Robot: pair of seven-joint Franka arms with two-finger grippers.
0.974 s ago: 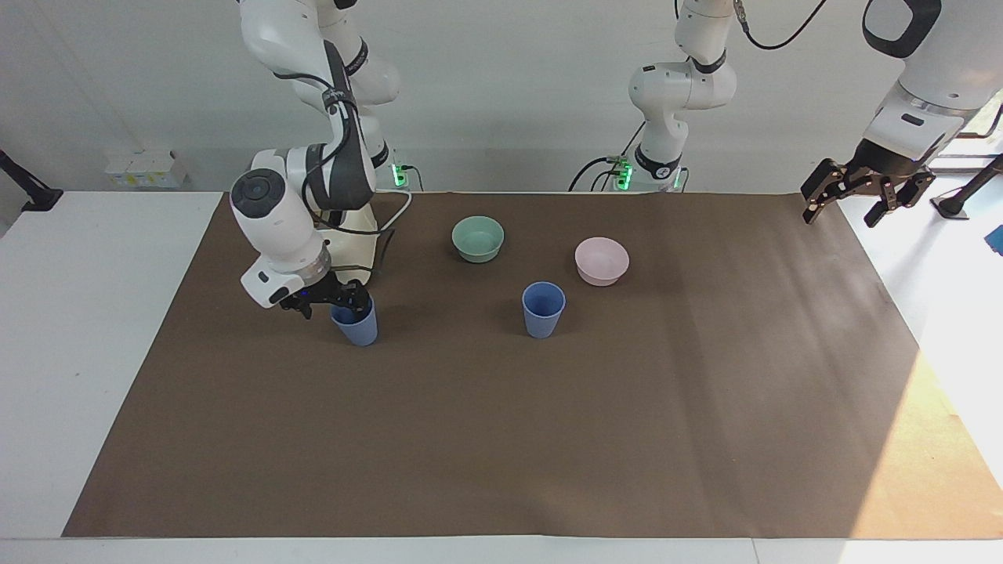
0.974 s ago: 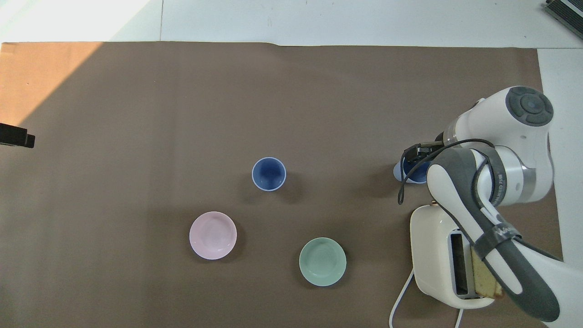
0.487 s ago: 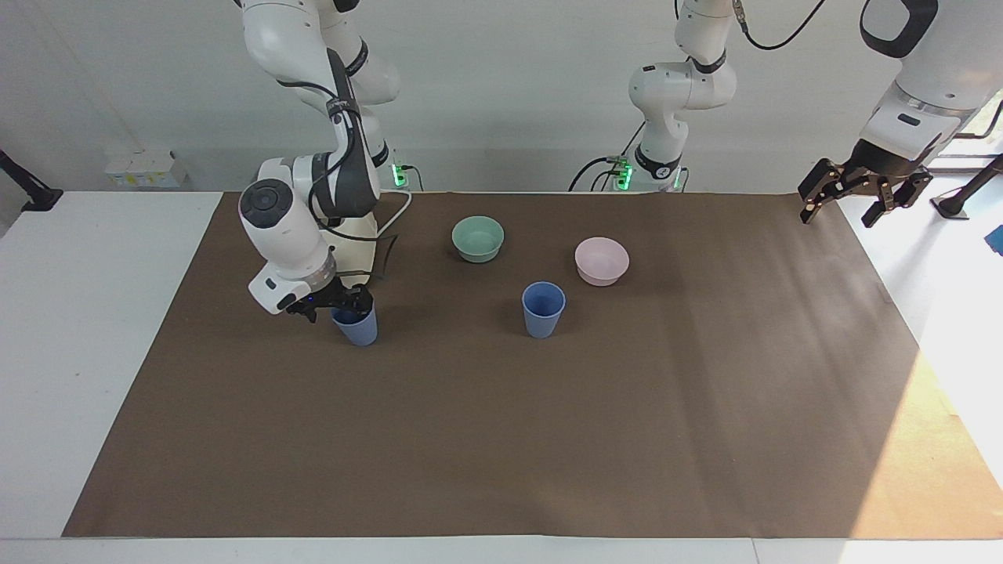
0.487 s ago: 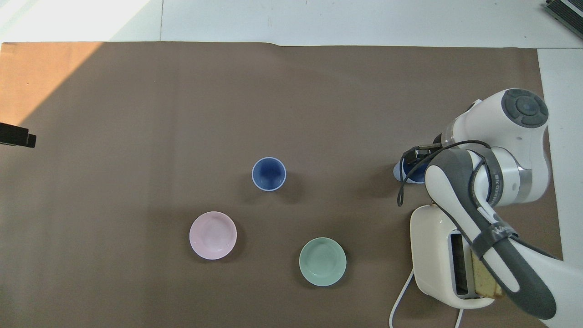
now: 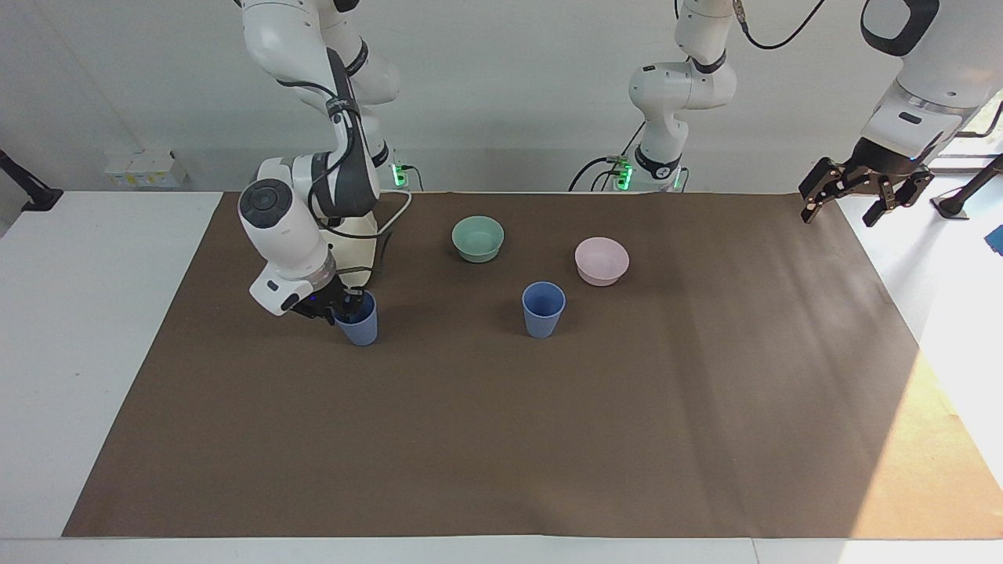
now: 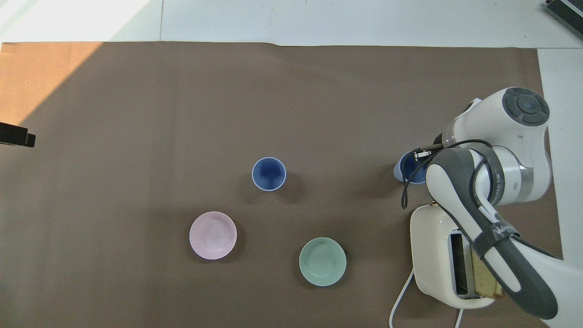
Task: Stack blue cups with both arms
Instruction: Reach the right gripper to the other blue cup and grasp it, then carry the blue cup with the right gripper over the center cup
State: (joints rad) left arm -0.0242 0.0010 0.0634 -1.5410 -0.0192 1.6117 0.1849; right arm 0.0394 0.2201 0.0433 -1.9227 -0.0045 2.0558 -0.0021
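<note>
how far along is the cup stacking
Nothing is stacked yet: both blue cups stand apart on the brown mat. In hand: the right end effector is closing on the rim of the blue cup by the toaster, which still rests on the mat. The left end effector waits open in the air at its own end. Left: lift that cup, carry it to the middle blue cup, nest them.

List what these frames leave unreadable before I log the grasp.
- Right gripper on the blue cup: overhead view, the arm covers it.
- Left gripper: overhead view, mostly cut off by the edge.
- Toaster: facing view, largely hidden by the right arm.
</note>
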